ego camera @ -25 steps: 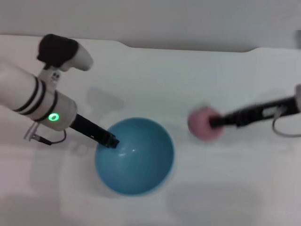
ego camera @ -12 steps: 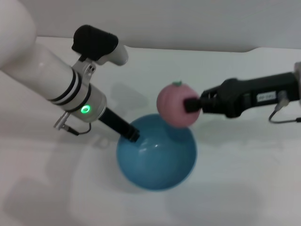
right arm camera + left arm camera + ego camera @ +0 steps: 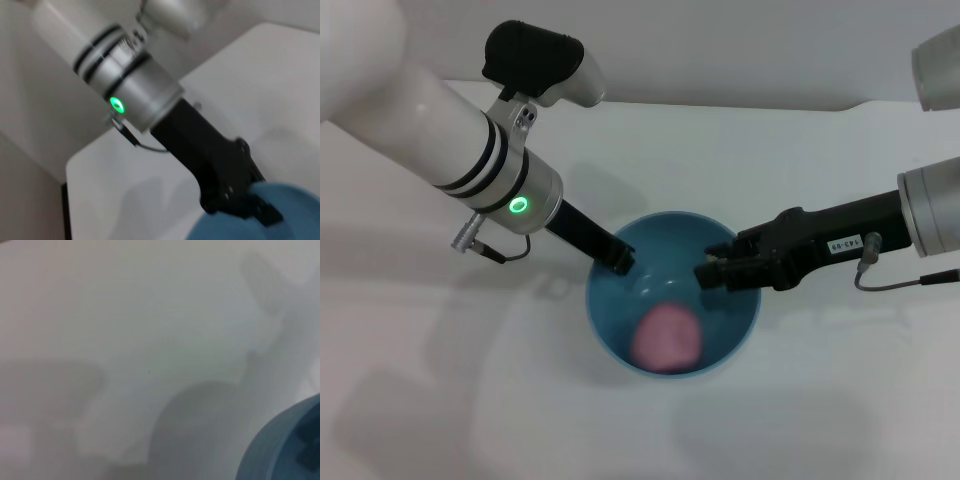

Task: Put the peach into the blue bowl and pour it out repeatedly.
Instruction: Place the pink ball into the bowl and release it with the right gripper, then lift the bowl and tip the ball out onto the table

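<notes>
Head view: left gripper (image 3: 619,262) clamped the bowl (image 3: 745,325) rim, steadying it; right gripper (image 3: 708,274), opened, had dropped the peach (image 3: 666,338) inside.

Overhead head view; wrists beside bowl (image 3: 745,325)

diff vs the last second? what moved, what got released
The right gripper carried the peach from the table over to the blue bowl and released it; the peach now lies inside. The left gripper, clamped on the bowl's rim throughout, shifted the bowl slightly rightward.
</notes>
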### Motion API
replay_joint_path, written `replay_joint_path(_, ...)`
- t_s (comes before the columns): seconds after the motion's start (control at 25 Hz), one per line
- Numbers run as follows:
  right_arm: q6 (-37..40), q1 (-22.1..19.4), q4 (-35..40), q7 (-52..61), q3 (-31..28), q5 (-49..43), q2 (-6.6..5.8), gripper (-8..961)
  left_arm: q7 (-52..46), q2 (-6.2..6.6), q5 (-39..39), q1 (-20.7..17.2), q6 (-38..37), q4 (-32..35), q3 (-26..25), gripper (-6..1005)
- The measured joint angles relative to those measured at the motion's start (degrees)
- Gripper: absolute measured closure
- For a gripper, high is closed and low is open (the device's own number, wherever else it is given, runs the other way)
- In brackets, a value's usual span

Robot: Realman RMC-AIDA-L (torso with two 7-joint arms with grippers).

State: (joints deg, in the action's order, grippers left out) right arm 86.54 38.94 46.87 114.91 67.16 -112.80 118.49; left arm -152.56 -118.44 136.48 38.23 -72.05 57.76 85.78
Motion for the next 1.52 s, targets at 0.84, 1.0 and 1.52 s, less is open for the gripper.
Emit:
replay_joint_path(0.84, -2.10, -18.94, -9.60, -9.06, -33.64, 26.52, -0.10, 475, 16.21, 0.15, -24.31, -9.56, 31.62, -0.13, 7.51, 1001)
replay_joint_path(1.0, -2.05, -22.04, -12.85, -10.40, -38.27, 26.93, -0.10, 475, 25.85, 0.06, -28.80, -12.61, 47.66, -0.19, 17.57, 1001)
replay_joint_path(1.52, -2.50, -23.08, -14.42, -11.99, -41.10, 26.30, -0.11, 473, 34.19, -0.59, -21.44, -12.88, 106.73, -8.34, 58.42, 1000)
